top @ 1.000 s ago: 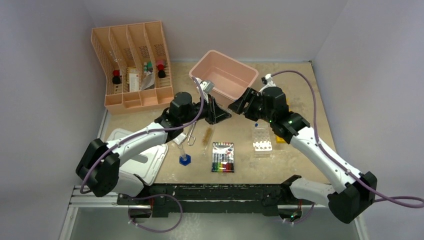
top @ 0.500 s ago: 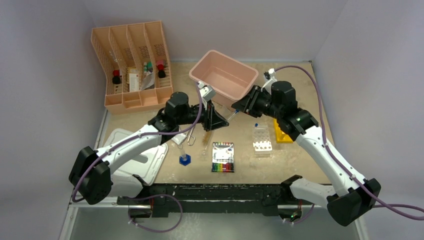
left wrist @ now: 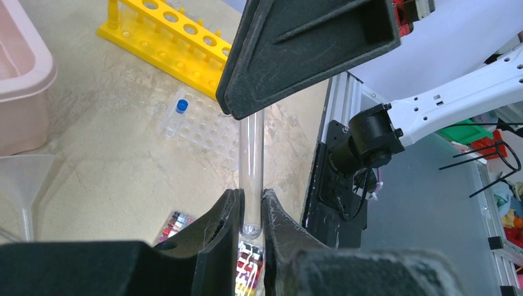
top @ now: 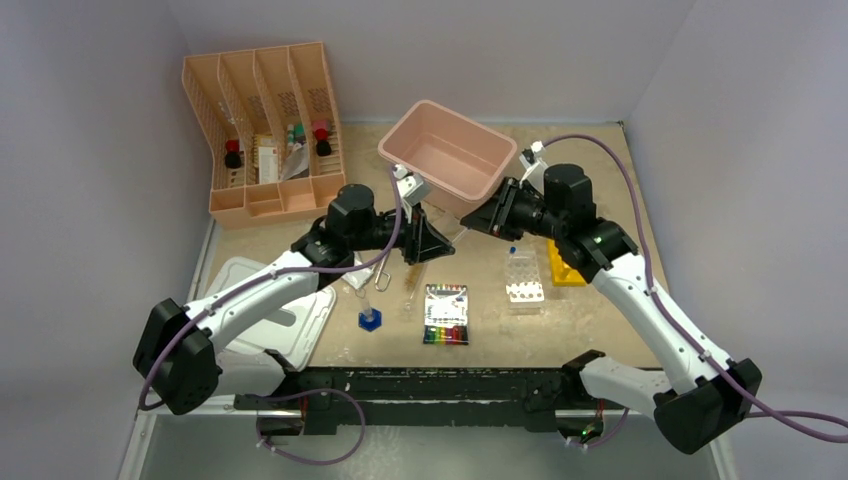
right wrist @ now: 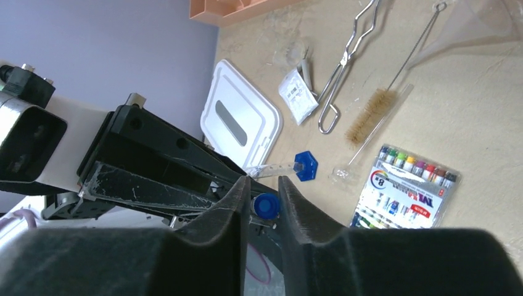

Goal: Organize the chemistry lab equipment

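A clear blue-capped tube (left wrist: 251, 154) hangs in the air between the two arms, above the table's middle. My left gripper (left wrist: 250, 196) is shut on its rounded bottom end. My right gripper (right wrist: 264, 188) is shut on its blue cap (right wrist: 266, 205). From above, the left gripper (top: 430, 240) and right gripper (top: 488, 219) face each other just in front of the pink bin (top: 478, 135). On the table lie metal tongs (right wrist: 345, 55), a brown bristle brush (right wrist: 370, 114), a small clear packet (right wrist: 297, 97) and a blue hexagonal-based cylinder (right wrist: 305, 165). A clear tube rack (top: 523, 279) holds another blue-capped tube (left wrist: 174, 117).
A yellow rack (top: 562, 268) stands right of the clear rack. A paint set (top: 446, 314) lies near the front. An orange organiser (top: 265, 130) holds small items at back left. A white lid (top: 270, 320) lies front left. A clear funnel (left wrist: 24, 179) rests by the bin.
My right gripper has moved in towards the left one and shut on the tube's blue cap. The left gripper has kept its hold and shifted slightly.
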